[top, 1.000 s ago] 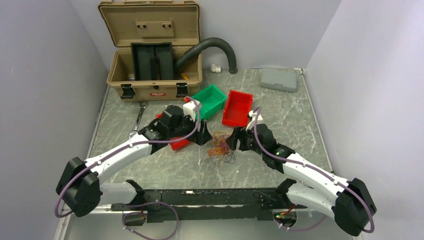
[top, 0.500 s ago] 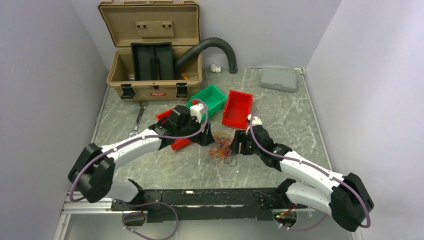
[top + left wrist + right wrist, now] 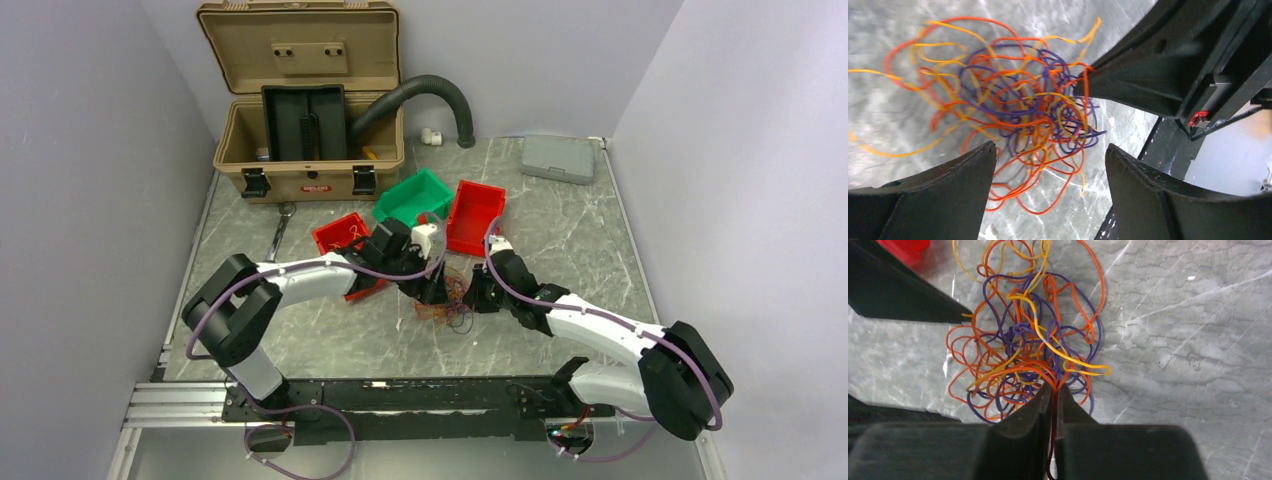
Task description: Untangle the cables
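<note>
orange cables (image 3: 1033, 350) pinched in right tool (image 3: 1054, 395), left tool (image 3: 1050, 150) spread beside

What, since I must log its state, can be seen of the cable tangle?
The cables are thin, flexible strands in orange, yellow and dark purple, knotted into one loose ball with loops splaying outward. It lies on the grey marbled table. The right gripper is shut on orange strands at its edge; the left gripper stands open over it.

1 cable tangle (image 3: 1033, 115), 2 red bins (image 3: 340, 232) (image 3: 476, 215), 1 grn bin (image 3: 413, 195), 1 toolbox (image 3: 300, 180)
</note>
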`<state>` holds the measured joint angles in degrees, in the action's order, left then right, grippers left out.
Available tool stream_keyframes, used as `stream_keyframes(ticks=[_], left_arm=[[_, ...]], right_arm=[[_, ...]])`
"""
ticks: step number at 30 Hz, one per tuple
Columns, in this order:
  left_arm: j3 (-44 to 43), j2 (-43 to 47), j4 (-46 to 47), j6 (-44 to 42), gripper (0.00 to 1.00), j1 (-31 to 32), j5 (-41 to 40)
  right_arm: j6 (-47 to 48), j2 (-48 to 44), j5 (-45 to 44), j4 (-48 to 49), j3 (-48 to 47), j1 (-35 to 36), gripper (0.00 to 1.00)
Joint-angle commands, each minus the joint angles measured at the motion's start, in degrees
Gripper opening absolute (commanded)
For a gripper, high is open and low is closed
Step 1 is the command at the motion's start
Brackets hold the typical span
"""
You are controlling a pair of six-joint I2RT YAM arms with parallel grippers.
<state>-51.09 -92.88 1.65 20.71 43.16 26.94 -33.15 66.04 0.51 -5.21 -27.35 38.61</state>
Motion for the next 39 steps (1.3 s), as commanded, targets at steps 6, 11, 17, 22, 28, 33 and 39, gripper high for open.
stream_keyframes(ticks=[6,11,17,22,28,33,39], left_arm=[[-2.1,-4.9,6.2,2.4,0.43,2.7,3.6],[2.1,-0.3,4.5,2.4,0.00,0.7,-2.6],[8.5,8.6,3.8,4.7,0.00,-4.7,-6.9],[13.2,16.7,4.3,7.5,0.00,-6.6,-12.1],[15.4,22.7,5.0,7.7,0.00,-6.9,-12.6],[13.7,22.6,3.4,6.2,0.00,-6.7,-10.9],[12.1,22.7,2.4,4.8,0.00,-5.8,-9.6]], right_arm=[[-1.8,-2.4,-0.5,1.7,-1.9,0.0,0.00],[-6.2,-5.0,-16.7,-9.9,-5.0,-0.1,0.00],[-21.3,-8.7,-41.5,-31.2,-8.6,-1.0,0.00],[-36.2,-13.7,-51.4,-44.1,-9.1,-2.0,0.00],[-20.4,-23.6,-42.5,-29.3,-4.3,-2.3,0.01],[-9.3,-25.9,-30.7,-21.3,-3.2,-2.3,0.57],[-1.2,-25.5,-20.6,-16.7,-4.0,-2.4,0.78]])
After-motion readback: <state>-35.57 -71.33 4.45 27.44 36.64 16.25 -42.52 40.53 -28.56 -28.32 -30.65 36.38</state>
